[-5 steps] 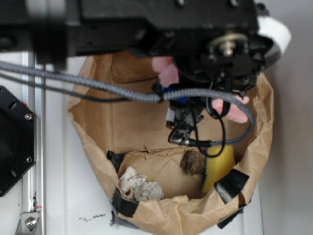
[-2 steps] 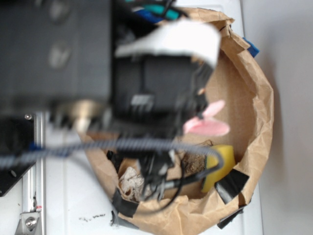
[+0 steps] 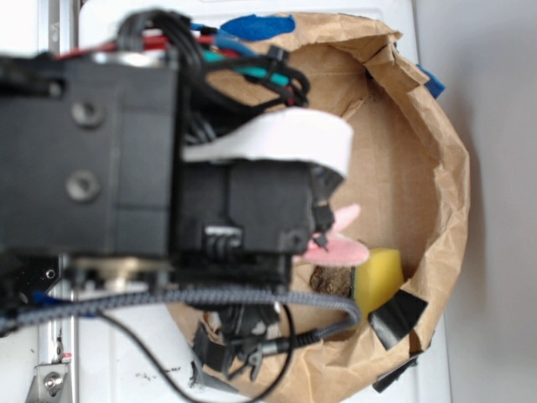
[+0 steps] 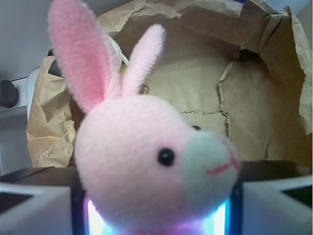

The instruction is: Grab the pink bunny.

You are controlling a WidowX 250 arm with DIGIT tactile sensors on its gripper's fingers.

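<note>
Wrist view: you have the pink bunny point(image 4: 156, 161) filling most of the frame, head upright, both ears up, dark eye and whitish muzzle turned to the right. Its lower body sits between the two black and grey fingers point(image 4: 34, 208), which press against it on either side, so the gripper point(image 4: 155, 215) is clamped on the bunny. Behind it you see the crumpled brown paper bag point(image 4: 205, 83), its creased floor and walls well below the toy. Exterior view: the black arm and wrist block cover the left and centre of the frame, blurred, with a white band across the wrist and braided cable looping underneath. Only a pink ear tip and a bit of the pink bunny point(image 3: 337, 243) show at the right edge of the gripper body, over the open bag point(image 3: 436, 168). Just beside that, lower right, you can see a yellow sponge point(image 3: 377, 277) lying inside the bag, with a dark brown lump point(image 3: 331, 281) touching its left side. Black tape point(image 3: 394, 319) patches the bag's near rim.
</note>
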